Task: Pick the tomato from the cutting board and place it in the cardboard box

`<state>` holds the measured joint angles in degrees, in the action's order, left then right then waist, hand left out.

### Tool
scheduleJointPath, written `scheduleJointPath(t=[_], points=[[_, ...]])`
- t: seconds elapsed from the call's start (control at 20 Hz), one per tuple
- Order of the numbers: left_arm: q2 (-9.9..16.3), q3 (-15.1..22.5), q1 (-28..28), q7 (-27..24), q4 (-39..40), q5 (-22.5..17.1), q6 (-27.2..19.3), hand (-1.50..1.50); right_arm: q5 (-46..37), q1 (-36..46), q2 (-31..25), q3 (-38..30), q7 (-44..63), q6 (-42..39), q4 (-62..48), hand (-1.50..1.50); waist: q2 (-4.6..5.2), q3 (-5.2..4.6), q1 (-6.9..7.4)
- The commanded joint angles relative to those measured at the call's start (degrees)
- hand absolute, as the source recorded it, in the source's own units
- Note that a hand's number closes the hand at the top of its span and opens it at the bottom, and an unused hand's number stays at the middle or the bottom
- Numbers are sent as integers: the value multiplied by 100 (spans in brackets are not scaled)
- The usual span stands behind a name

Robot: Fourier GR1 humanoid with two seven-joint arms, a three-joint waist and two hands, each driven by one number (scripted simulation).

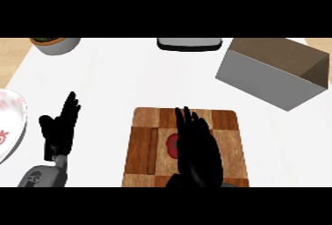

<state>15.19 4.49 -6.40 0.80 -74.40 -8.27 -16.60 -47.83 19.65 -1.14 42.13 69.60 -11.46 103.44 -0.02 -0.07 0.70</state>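
Setting: kitchen counter, seen from steeply above. White countertop (pixel 130 74) with a pale wood-toned strip showing at the far corners. Evidence for kitchen: a chequered wooden cutting board (pixel 146 145) lies near the front edge, with a red tomato (pixel 172 145) on it. A white plate with red pattern (pixel 9 123) sits at the left edge. A grey bowl (pixel 57 45) with dark contents stands at the far left. A dark-rimmed grey item (pixel 189 43) sits at the far edge; kind unclear. An open cardboard box (pixel 276 70) stands far right.

Bright even light, white counter (pixel 130 79) nearly shadowless, no glare, black hands featureless, edges soft
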Motion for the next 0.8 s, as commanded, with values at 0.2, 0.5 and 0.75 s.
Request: scheduleJointPath(t=[0.2,0.5,0.75], points=[[-19,-70,5,-23,63,39,34,0,198,414,108,154,1401,197,-523,-150,-1,1,-14],[-5,-94,197,-163,-17,18,160,0,355,472,107,41,1483,349,-713,-150,-10,1,-11],[-4,-119,215,-91,-27,38,156,0,408,757,107,94,1560,471,-1239,-150,-8,0,16]])
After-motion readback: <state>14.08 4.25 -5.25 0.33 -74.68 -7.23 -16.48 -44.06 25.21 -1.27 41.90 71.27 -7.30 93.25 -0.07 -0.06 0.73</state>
